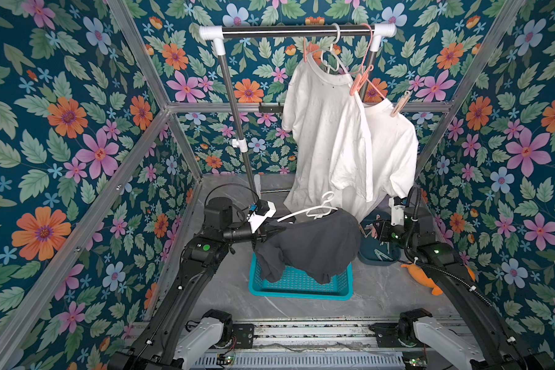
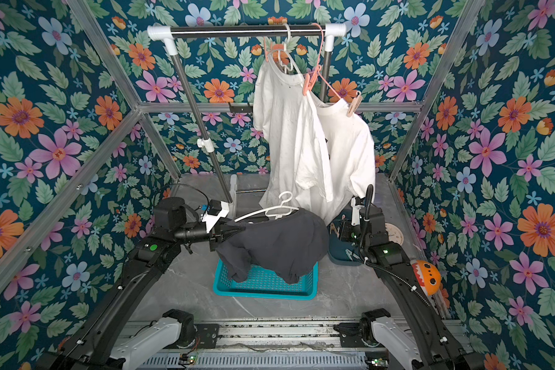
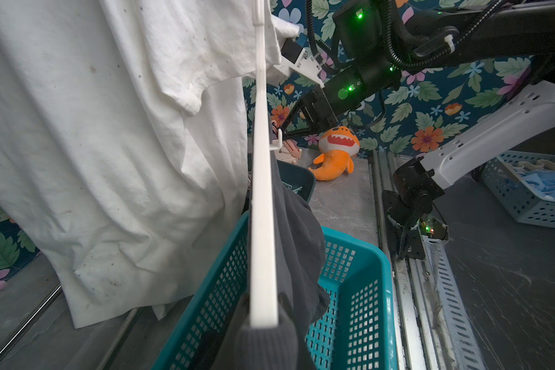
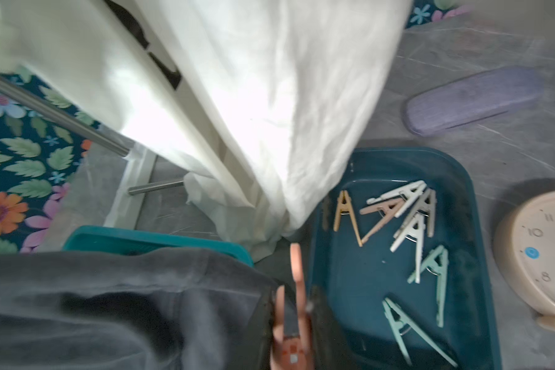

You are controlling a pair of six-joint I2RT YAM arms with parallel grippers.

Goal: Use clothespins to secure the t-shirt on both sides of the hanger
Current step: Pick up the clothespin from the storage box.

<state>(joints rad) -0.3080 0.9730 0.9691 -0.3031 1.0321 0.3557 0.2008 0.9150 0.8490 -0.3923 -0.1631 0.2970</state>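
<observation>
Shirts overhang tray of clothespins; clock sits beside.

Both top views look from high above, down and forward to the clothes rail at the upper middle, and share nearly the whole scene. The left wrist camera looks closely along the white hanger toward the right arm. The right wrist camera looks down, from near, on the tray.
</observation>
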